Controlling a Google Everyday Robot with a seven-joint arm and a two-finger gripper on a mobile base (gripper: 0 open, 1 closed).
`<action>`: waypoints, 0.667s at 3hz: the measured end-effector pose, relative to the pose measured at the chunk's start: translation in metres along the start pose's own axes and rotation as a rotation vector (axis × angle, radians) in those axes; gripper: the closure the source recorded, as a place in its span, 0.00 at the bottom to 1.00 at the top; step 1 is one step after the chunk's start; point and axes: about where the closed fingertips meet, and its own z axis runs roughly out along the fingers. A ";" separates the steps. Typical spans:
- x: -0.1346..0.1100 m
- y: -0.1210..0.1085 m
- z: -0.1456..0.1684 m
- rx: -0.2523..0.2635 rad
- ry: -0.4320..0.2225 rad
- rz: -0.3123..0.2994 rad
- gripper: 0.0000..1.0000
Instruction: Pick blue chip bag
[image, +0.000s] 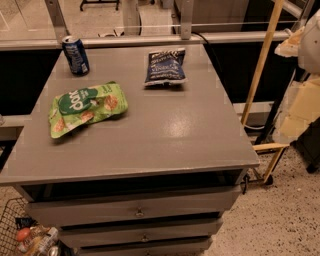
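- Three things lie on top of the grey cabinet (165, 135): the blue chip bag (165, 66), a bigger green snack bag (87, 107) and a blue soda can (75, 55).
- Of the task, I judge that nothing is done yet. The blue chip bag lies flat on the cabinet, near its back edge and a little right of the middle. Nothing touches it and nothing holds it.
- The bag is free on all sides. The green snack bag is on the left part of the cabinet, more to the front and well apart from it. The soda can stands upright at the back left corner of the cabinet, also apart from it.
- The whole work is left, as I see it: reaching over the cabinet to the back part, coming down on the bag, closing on it, and lifting it off the top.
- The gripper is not over the cabinet but beyond its right side. The claw is spread, and it is pinching nothing on the cabinet.
- About the arm's pose I can say little. A pale rounded shape (311, 42) shows beyond the right side of the cabinet, at the height of its back edge. It is the gripper.
- A wooden pole (262, 60) leans just beyond the right side of the cabinet, so I think an approach from that side should keep some distance from it.
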 end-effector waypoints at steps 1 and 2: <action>0.000 0.000 0.000 0.000 0.000 0.000 0.00; 0.000 -0.001 0.000 0.023 -0.016 0.024 0.00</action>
